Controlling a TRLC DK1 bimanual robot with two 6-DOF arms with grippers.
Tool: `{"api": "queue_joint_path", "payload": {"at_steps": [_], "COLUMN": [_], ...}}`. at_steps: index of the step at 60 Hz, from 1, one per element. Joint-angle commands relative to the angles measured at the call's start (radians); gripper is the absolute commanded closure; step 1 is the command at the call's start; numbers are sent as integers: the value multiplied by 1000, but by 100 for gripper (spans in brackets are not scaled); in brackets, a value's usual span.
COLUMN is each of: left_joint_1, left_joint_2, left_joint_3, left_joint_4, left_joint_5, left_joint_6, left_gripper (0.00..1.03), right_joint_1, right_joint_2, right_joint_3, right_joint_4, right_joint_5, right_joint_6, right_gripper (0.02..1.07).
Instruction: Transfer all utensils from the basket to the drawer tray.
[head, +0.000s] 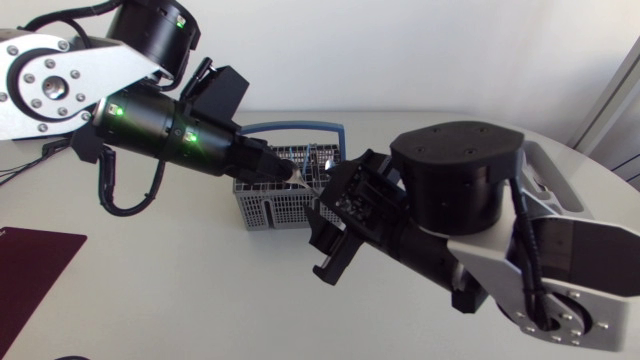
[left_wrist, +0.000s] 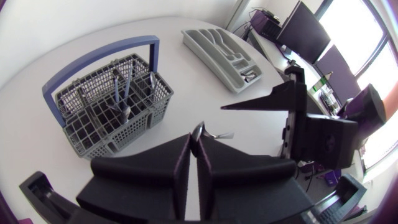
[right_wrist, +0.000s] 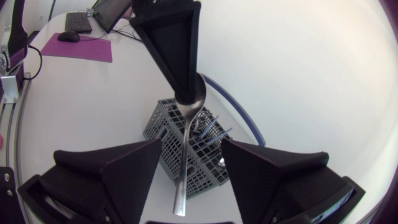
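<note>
Desk (head: 150, 290): white surface carrying the basket and tray, with both arms meeting above its middle.
Basket (head: 272, 203): grey wire-mesh cutlery basket with a blue arched handle, standing upright at the middle of the desk, slightly to the far side.
Utensils in basket (left_wrist: 121, 93): several pieces with blue handles stand upright in the compartments under the handle (their exact number cannot be told).
Left end effector (left_wrist: 196, 142): reaches in from the left and hangs above the basket's middle. Its two fingers are pressed close together, clamping the bowl of a spoon.
Spoon (right_wrist: 182, 180): metal, lifted clear of the basket. It is held by its bowl, and the handle points toward the right end effector.
Right end effector (right_wrist: 193, 149): comes in from the right, just beside the basket. Its fingers are spread wide on either side of the spoon's handle and do not touch it.
Drawer tray (left_wrist: 221, 50): grey divided tray lying flat on the desk, well apart from the basket.
Mat (head: 35, 255): dark red, at the near left of the desk.
</note>
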Motion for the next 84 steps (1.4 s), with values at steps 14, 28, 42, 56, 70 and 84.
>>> {"api": "queue_joint_path", "payload": {"at_steps": [14,28,42,56,70,84], "left_joint_1": [-39,-43,-52,-43,-6,87], "left_joint_2": [43,50,45,28,25,16], "left_joint_3": [62,68,65,88,177,224], "left_joint_4": [-36,-38,-41,-39,13,111], "left_joint_5": [22,30,46,46,46,37], "left_joint_6": [-61,-68,-82,-88,-97,-116], "left_gripper": [100,100,100,80,25,14], "right_joint_1": [8,6,6,14,12,-80], "right_joint_2": [30,56,59,52,12,-119], "right_joint_3": [-39,-33,-36,-53,-86,-111], "right_joint_4": [61,79,81,56,4,-134], "right_joint_5": [26,48,52,40,-6,-138], "right_joint_6": [-59,-70,-76,-84,-70,-48], "right_gripper": [68,88,101,101,101,101]}}
